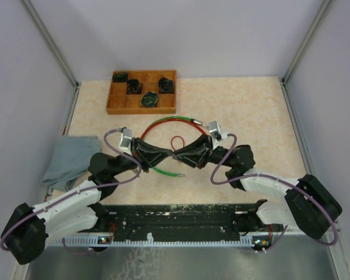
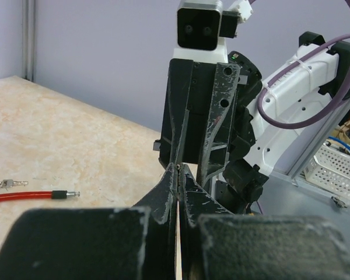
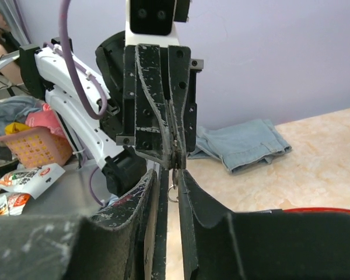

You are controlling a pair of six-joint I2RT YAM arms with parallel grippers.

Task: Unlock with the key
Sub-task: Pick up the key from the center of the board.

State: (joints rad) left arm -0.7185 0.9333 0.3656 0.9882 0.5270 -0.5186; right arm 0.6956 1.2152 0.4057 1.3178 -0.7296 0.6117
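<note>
Key (image 3: 175, 170), apparently pinched in the clenched left gripper (image 1: 168, 153), could be dropped if nudged by the part-open right gripper (image 1: 178, 154).

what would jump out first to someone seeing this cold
The left gripper and right gripper meet tip to tip at mid-table, the left's jaws shut. A red and green cable arcs just beyond them; a wooden tray sits at the far edge, a blue cloth at the left.

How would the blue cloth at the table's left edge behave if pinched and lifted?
The blue cloth lies rumpled with soft folds, so it would likely hang limp. It looks thin, so probably light; pushed, it may bunch rather than slide.
</note>
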